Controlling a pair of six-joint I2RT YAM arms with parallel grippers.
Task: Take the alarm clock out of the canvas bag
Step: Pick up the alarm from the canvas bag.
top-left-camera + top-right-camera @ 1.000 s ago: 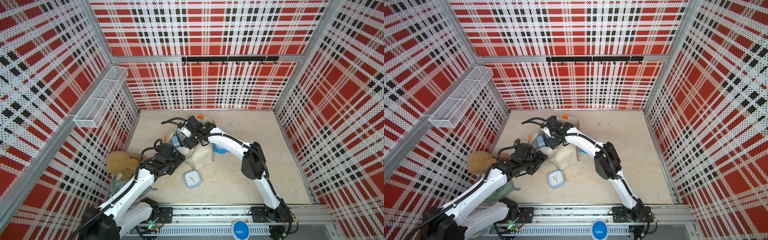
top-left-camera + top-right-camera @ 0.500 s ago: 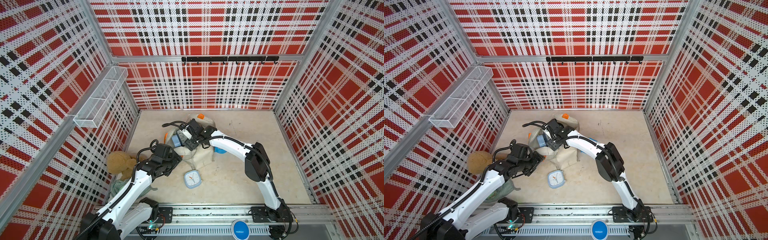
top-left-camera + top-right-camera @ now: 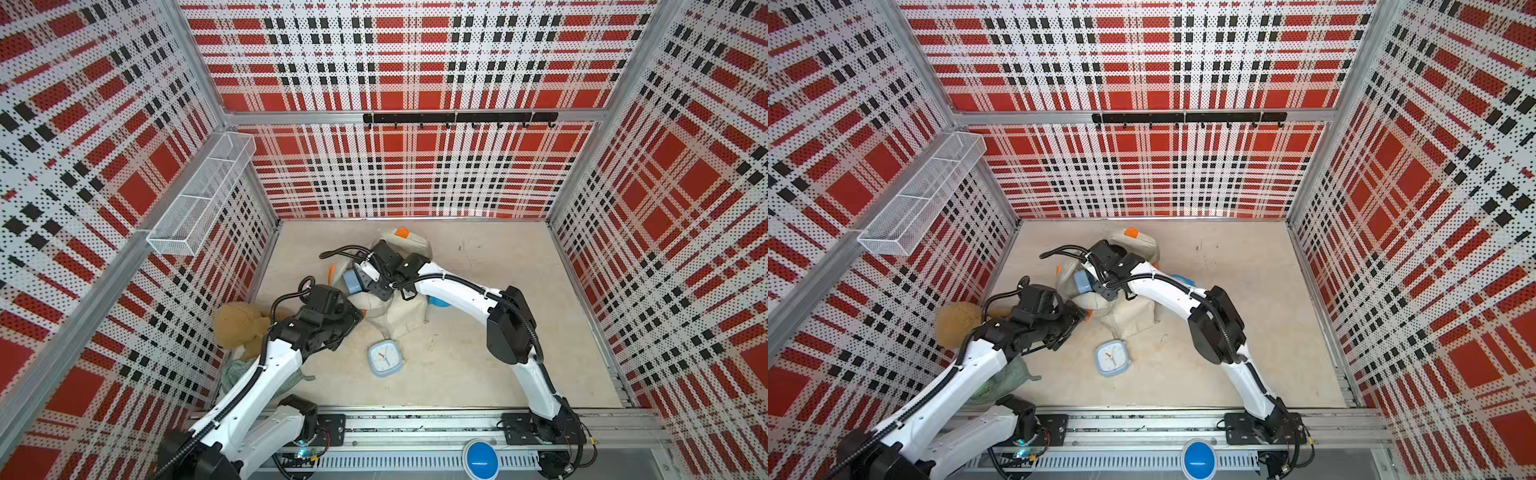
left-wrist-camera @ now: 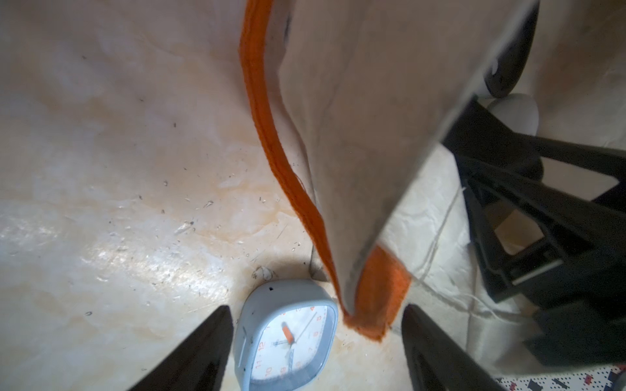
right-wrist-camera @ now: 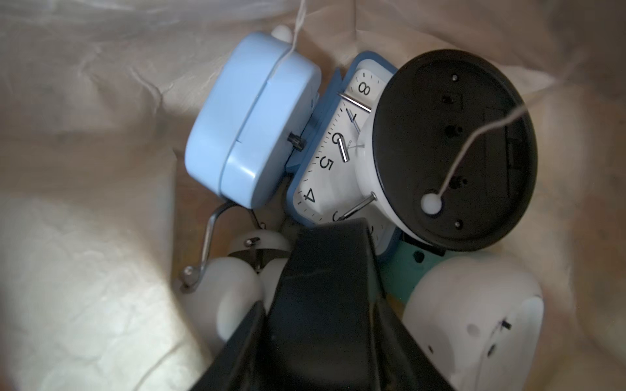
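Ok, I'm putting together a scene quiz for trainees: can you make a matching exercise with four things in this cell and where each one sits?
Things:
1 square clock
2 plush toy
3 wire basket
4 hook rail

Places:
A high on the back wall
B face up on the floor, near the canvas bag
C fixed to a side wall
D on the floor against a side wall

Pairs: 1-B; 2-D; 3-C; 4-A
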